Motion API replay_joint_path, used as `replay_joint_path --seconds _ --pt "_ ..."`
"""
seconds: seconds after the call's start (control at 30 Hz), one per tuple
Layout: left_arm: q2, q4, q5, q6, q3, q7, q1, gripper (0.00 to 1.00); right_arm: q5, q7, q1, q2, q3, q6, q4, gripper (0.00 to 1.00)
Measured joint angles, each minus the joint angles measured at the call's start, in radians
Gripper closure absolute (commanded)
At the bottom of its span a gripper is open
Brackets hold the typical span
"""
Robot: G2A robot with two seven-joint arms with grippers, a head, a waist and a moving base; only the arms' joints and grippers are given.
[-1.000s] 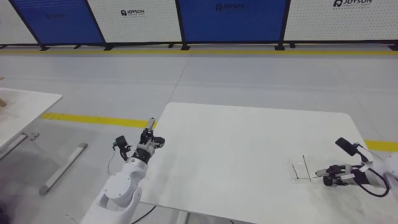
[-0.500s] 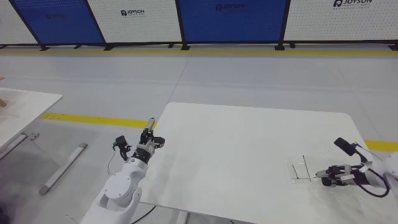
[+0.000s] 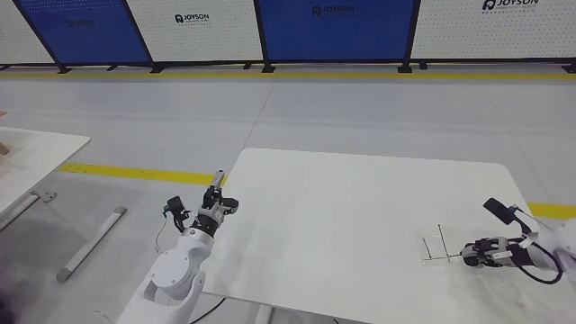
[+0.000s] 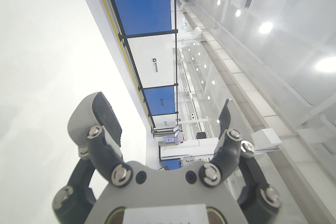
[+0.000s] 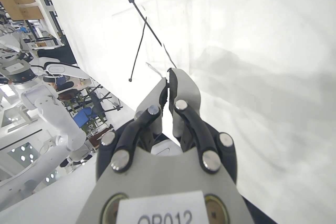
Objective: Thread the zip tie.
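Right wrist view: zip tie [image 5: 153, 34] is thin and black and is held up off the white table [image 5: 236, 25], at a clear stand. Its head end is far from your gripper, and the tail runs straight back to the fingertips. A second tie [image 5: 137, 49] crosses it near the head end and angles off to one side, clear of the fingers. Your right gripper [image 5: 168, 75] is low over the table with both fingers clenched together, and the first tie's tail looks pinched at the very tips. The contact spot is small and partly washed out.

In the top view three ties show as thin dark lines near the table's [image 3: 360, 207] front right corner. The right gripper [image 3: 466, 254] is just beside them on the right.

Your left gripper [image 3: 216, 184] is well apart from all this. It sits at the table's left edge with the arm raised, pointing away from you. In the left wrist view its fingers [image 4: 107, 114] are spread wide and released, with nothing between them [image 4: 164, 104], aimed out over the table edge.

Blue and white panels [image 3: 333, 9] line the back of the floor. Another white robot [image 5: 50, 93] stands past the table edge in the right wrist view.
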Motion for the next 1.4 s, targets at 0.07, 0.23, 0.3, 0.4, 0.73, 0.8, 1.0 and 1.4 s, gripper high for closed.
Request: replay_joint_path --seconds 0.07,0.23,0.3,0.4,0.73,0.8,1.0,1.4 --pt "0.000 0.000 0.000 0.000 0.000 0.000 0.000 0.00 0.002 -0.002 -0.001 0.001 0.003 -0.002 -0.002 1.00" --pt "0.000 0.000 0.000 0.000 0.000 0.000 0.000 0.00 0.001 -0.005 -0.007 0.005 0.014 -0.005 -0.015 1.00" --pt "0.000 0.000 0.000 0.000 0.000 0.000 0.000 0.00 0.003 -0.008 -0.012 0.007 0.023 -0.008 -0.020 1.00" --pt "0.000 0.000 0.000 0.000 0.000 0.000 0.000 0.00 -0.010 -0.037 -0.028 0.016 0.048 0.008 -0.038 1.00" --pt "0.000 0.000 0.000 0.000 0.000 0.000 0.000 0.00 0.001 -0.061 -0.167 0.070 0.230 0.007 -0.155 1.00" --pt "0.000 0.000 0.000 0.000 0.000 0.000 0.000 0.00 0.049 -0.059 -0.208 0.078 0.278 -0.018 -0.171 1.00" --pt "0.000 0.000 0.000 0.000 0.000 0.000 0.000 0.00 0.063 -0.055 -0.216 0.079 0.288 -0.027 -0.172 1.00" --pt "0.000 0.000 0.000 0.000 0.000 0.000 0.000 0.00 0.130 -0.108 -0.252 0.078 0.316 -0.090 -0.211 1.00"
